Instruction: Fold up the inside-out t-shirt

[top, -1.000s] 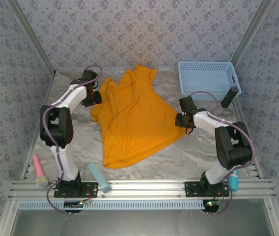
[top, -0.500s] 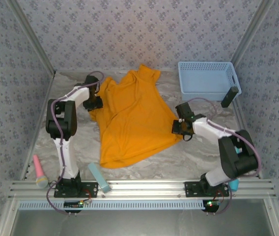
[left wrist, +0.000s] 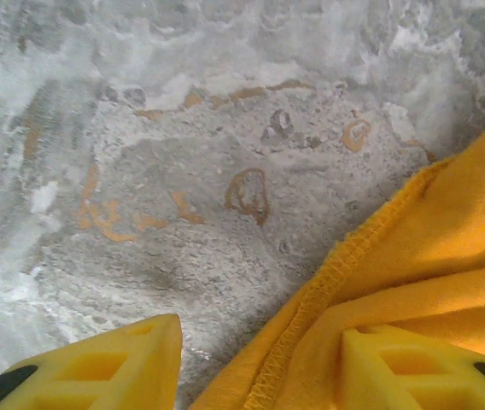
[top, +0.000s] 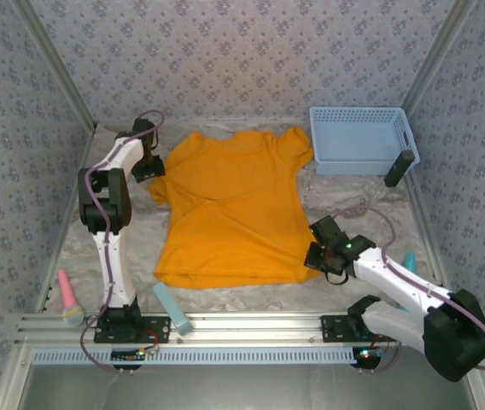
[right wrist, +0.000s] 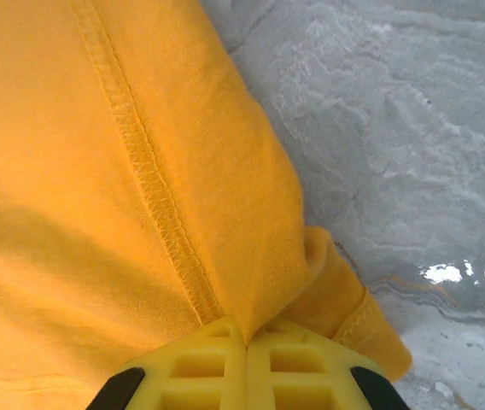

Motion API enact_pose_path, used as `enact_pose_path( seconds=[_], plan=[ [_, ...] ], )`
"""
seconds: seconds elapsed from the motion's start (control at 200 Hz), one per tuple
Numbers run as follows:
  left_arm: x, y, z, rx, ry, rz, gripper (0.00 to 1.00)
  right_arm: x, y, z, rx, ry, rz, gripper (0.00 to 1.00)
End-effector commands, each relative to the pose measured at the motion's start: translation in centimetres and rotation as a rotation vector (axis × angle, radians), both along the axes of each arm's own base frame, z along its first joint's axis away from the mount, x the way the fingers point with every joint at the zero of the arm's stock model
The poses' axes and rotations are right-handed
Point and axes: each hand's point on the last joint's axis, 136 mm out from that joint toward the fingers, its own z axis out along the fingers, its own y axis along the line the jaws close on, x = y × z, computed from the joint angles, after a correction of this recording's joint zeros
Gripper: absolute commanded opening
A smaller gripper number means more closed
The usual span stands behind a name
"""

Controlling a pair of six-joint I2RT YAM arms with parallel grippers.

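Orange-yellow t-shirt [top: 230,213] spread flat, hem stitching visible.

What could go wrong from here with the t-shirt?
The right gripper is shut on just a hem corner of the t-shirt; a pull could slip it free or bunch the cloth.
The left gripper stands open at the sleeve edge, cloth against one finger only, so closing may catch little.
The other sleeve lies close to the blue basket and might snag.

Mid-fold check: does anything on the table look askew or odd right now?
The t-shirt lies mostly flat, but its near right hem corner is bunched in the shut right gripper. A dark object sits tilted at the blue basket's near right corner.
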Motion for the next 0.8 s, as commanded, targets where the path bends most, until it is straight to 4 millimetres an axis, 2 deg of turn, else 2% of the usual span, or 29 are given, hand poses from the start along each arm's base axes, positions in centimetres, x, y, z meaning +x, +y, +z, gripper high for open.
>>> enact_pose_path(
  seconds=[0.0,0.05,0.135,0.235,0.335,0.375,0.41,0.485,0.545,0.615,0.725,0.795],
  plan=[
    [-0.4,0.2,3.0,0.018,-0.038,-0.005,0.49,-0.3,-0.8,1.5,-0.006,-0.014,-0.054,0.00],
    [-0.9,-0.9,4.1,-0.011,-0.051,-0.037,0.49,0.4,-1.0,2.4,-0.007,-0.046,-0.059,0.00],
    [-2.4,-4.2,6.7,-0.038,-0.091,-0.159,0.50,1.3,-1.3,3.2,0.007,-0.051,-0.073,0.08],
    [-5.2,-9.3,9.7,-0.017,-0.159,-0.357,0.51,2.0,-1.8,3.7,0.038,-0.025,-0.105,0.14],
    [-9.0,-15.0,11.0,-0.045,-0.210,-0.559,0.52,2.0,-3.1,3.9,0.021,-0.004,-0.137,0.13],
    [-11.0,-17.0,11.3,-0.065,-0.228,-0.633,0.53,1.8,-3.5,3.8,0.020,0.009,-0.151,0.15],
    [-11.8,-18.9,11.7,-0.086,-0.286,-0.684,0.53,1.7,-3.6,3.7,0.033,0.021,-0.152,0.21],
    [-14.8,-23.0,11.9,-0.171,-0.359,-0.818,0.54,1.6,-3.9,3.2,0.047,0.045,-0.160,0.34],
    [-17.5,-26.3,11.8,-0.223,-0.408,-0.953,0.54,1.3,-4.0,2.9,0.058,0.069,-0.159,0.36],
    [-20.7,-29.0,11.0,-0.224,-0.426,-1.116,0.54,1.0,-4.2,3.0,0.065,0.080,-0.167,0.37],
    [-24.7,-30.9,8.7,-0.230,-0.368,-1.277,0.55,-0.6,-3.4,2.8,0.126,0.148,-0.191,0.40],
    [-26.7,-31.6,7.3,-0.277,-0.310,-1.354,0.55,-2.0,-2.3,1.9,0.190,0.228,-0.214,0.43]
  ],
)
